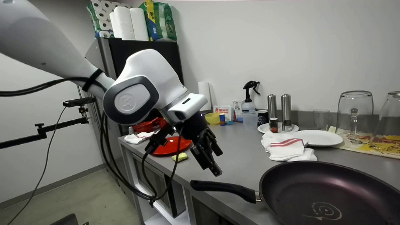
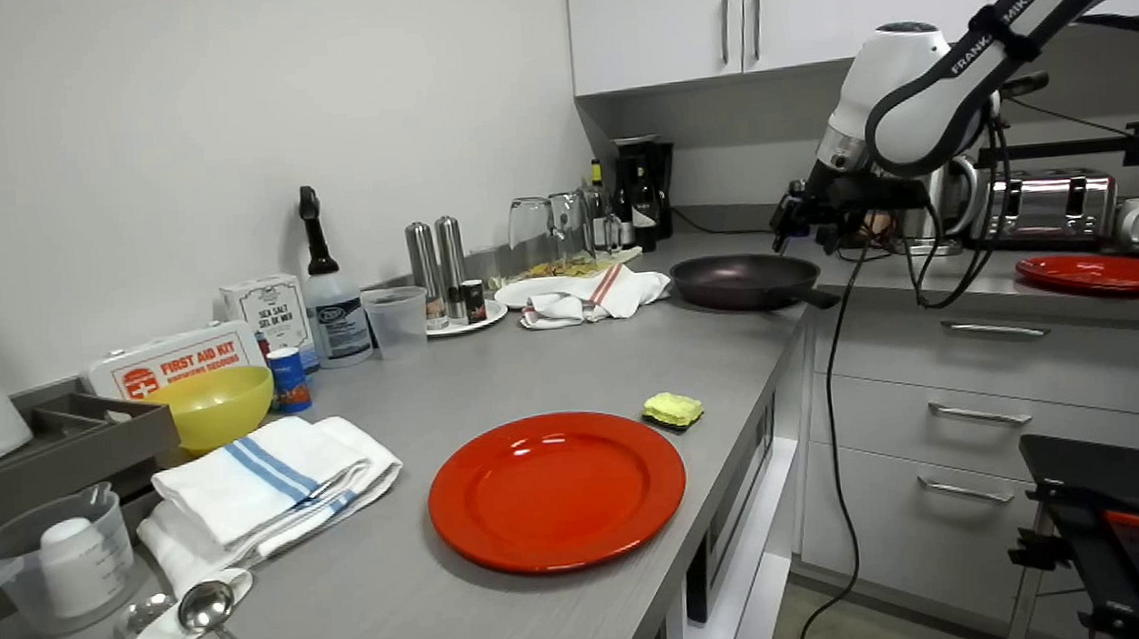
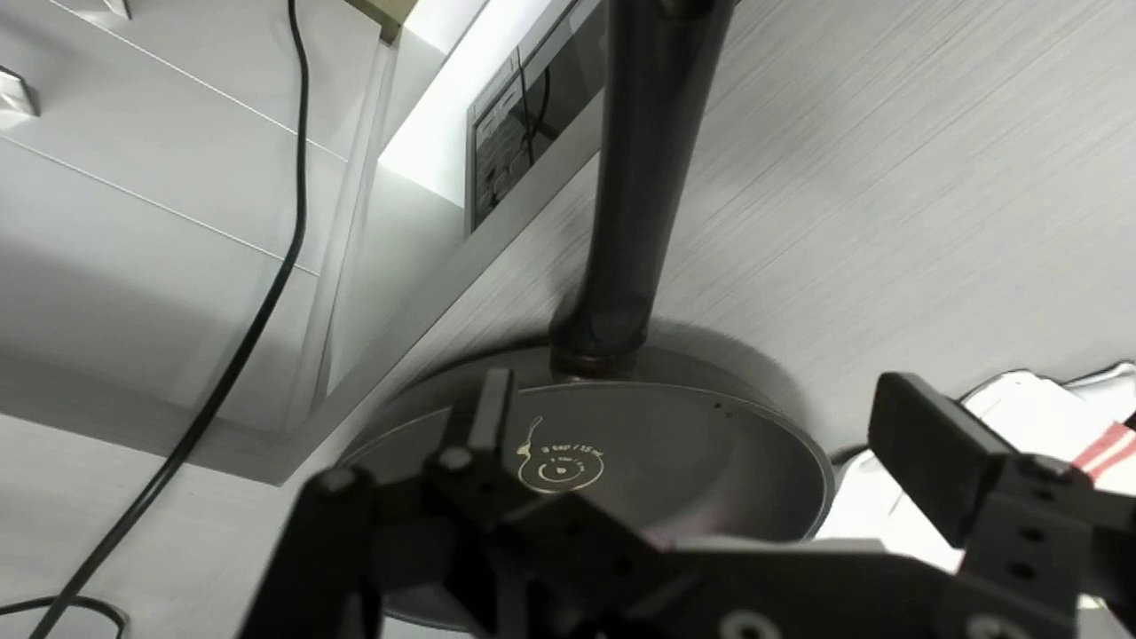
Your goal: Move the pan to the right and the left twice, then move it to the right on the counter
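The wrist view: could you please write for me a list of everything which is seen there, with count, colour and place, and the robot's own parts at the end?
pan: 1, black, centre, its handle towards the top edge
counter: 1, grey, under the pan, with a corner at lower left
cloth: at least 1, white with red stripe, right side
cable: at least 1, black, across the left side
drawer fronts: 3 in part, grey, upper left
drawer pulls: 2, silvery, left and top edges
appliance: 1, dark, below the counter, left of the handle
shelving: count unclear, white, next to the appliance
floor: 1 patch, brownish, top edge
gripper: 1, black, along the bottom, open
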Robot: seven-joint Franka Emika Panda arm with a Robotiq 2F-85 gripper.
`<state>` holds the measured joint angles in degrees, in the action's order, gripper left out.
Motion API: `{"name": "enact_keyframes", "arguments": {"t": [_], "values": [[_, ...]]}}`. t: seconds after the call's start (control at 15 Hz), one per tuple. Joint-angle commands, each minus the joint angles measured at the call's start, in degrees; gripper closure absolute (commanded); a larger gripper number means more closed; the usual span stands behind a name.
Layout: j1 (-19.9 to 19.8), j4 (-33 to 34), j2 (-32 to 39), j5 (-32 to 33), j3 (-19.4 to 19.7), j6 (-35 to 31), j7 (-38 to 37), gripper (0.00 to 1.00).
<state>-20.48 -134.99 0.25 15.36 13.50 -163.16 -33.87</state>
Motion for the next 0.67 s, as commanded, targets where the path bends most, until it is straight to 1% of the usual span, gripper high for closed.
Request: {"name": "enact_keyframes", "arguments": {"t": [0.0, 0.13, 0.27, 0.4, 0.6], "values": [[-0.07, -0.44, 3.73, 3.79, 0.30, -8.95, -2.75, 0.00], [0.06, 0.38, 5.82, 6.49, 1.10, -11.82, -4.37, 0.00], [0.53, 1.21, 7.28, 9.68, 2.60, -13.18, -6.56, 0.00], [1.21, 2.09, 8.14, 12.94, 4.69, -12.76, -9.50, 0.00], [2.31, 3.08, 9.01, 15.59, 6.96, -11.63, -14.29, 0.00]]}}
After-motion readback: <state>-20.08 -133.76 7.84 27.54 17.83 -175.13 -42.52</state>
